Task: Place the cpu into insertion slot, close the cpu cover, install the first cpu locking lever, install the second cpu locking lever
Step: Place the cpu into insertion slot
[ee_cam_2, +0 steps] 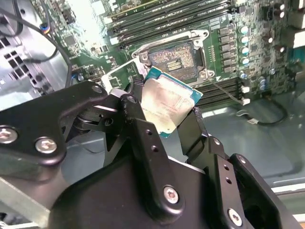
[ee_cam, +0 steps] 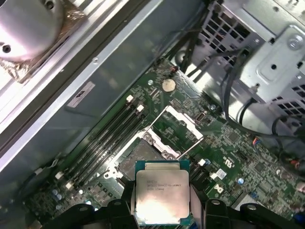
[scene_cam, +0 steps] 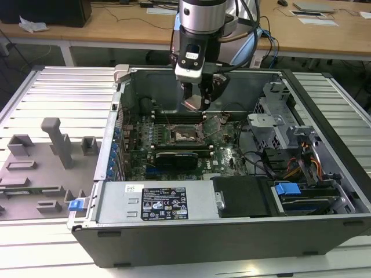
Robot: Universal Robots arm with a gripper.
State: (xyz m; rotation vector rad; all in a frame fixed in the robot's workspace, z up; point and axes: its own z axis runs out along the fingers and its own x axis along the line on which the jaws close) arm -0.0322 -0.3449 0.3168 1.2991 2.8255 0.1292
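Note:
My gripper [scene_cam: 194, 102] hangs inside the open computer case, above the green motherboard [scene_cam: 174, 159], and is shut on the cpu [ee_cam: 162, 191]. Both wrist views show that square silvery chip with a teal edge clamped by its sides between the black fingers [ee_cam_2: 136, 119]. The cpu [ee_cam_2: 167, 102] is in the air, tilted, a short way off the insertion slot [ee_cam_2: 174, 59]. That insertion slot [ee_cam: 138, 153] lies bare, with its gold-grey contact field showing. The cpu cover [ee_cam: 175, 126] is swung up and open beside it. A thin locking lever [ee_cam: 193, 147] sticks out beside the cover.
Long black memory slots [ee_cam: 107, 136] run along the socket. A metal drive cage [scene_cam: 278, 124] with cables fills the case at the exterior view's right. The power supply [scene_cam: 156, 201] lies along the near wall. A grey fixture tray [scene_cam: 40, 168] sits outside the case at the exterior view's left.

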